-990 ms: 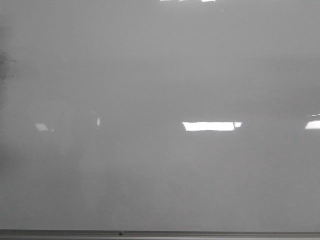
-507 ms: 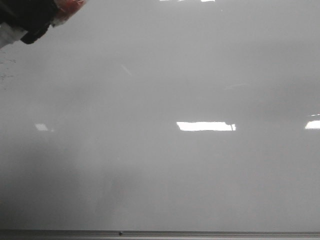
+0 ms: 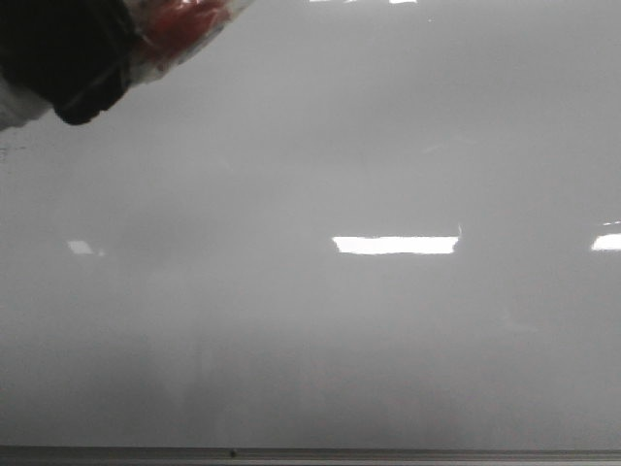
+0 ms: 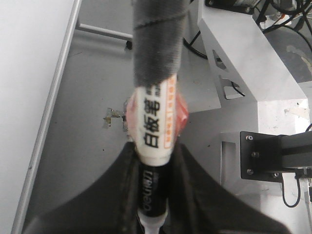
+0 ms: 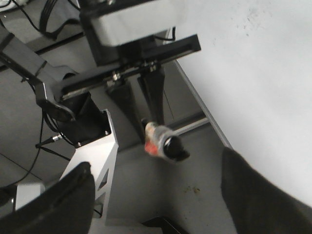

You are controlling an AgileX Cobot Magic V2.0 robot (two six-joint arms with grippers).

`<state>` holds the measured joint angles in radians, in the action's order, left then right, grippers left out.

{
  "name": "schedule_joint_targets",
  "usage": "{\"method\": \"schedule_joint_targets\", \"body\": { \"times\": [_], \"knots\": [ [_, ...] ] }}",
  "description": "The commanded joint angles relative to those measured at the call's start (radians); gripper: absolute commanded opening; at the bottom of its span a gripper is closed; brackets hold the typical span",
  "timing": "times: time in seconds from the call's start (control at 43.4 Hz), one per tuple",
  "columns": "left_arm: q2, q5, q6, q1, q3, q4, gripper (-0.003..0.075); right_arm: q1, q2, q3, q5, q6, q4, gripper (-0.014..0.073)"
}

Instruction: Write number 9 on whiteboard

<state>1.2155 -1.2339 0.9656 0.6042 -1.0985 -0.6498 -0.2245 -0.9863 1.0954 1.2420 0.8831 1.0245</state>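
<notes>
The whiteboard (image 3: 388, 340) fills the front view, glossy pale grey with bright light reflections and a thin grey rail (image 3: 388, 453) along its bottom edge. No number 9 shows on it. My left gripper (image 4: 155, 161) is shut on a marker (image 4: 157, 117) with a white printed label, black barrel and a grey wrapped end. Gripper and marker enter the front view at the top left (image 3: 87, 58), blurred, in front of the board. My right gripper (image 5: 156, 180) is open and empty; its view shows the marker (image 5: 163, 141) and the board (image 5: 263, 73).
A faint dark smudge (image 3: 5, 150) sits at the board's left edge. The robot's white metal base (image 4: 253, 63) and black brackets (image 4: 273, 156) stand on the grey floor beside the board, with cables (image 5: 48, 141) near them.
The left gripper with the marker has come into the front view from the top left corner and has moved further down and right over the board. No mark has appeared.
</notes>
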Motion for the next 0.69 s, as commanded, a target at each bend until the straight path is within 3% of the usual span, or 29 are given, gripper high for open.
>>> {"method": "schedule_joint_targets", "body": {
  "times": [0.0, 0.138, 0.53, 0.668],
  "knots": [
    [-0.02, -0.025, 0.001, 0.015, -0.033, -0.054, -0.0019, 0.0, -0.067, 0.056, 0.083, 0.032, 0.094, 0.0563],
    [-0.02, -0.025, 0.001, 0.017, -0.033, -0.056, -0.0019, -0.043, -0.129, 0.062, 0.081, 0.042, 0.094, 0.0563],
    [-0.02, -0.018, 0.001, 0.017, -0.033, -0.056, -0.0019, -0.287, -0.288, 0.062, -0.008, 0.042, 0.071, 0.0563],
    [-0.02, -0.018, 0.001, 0.017, -0.033, -0.056, -0.0019, -0.309, -0.332, 0.062, -0.028, 0.042, 0.069, 0.05]
  ]
}}
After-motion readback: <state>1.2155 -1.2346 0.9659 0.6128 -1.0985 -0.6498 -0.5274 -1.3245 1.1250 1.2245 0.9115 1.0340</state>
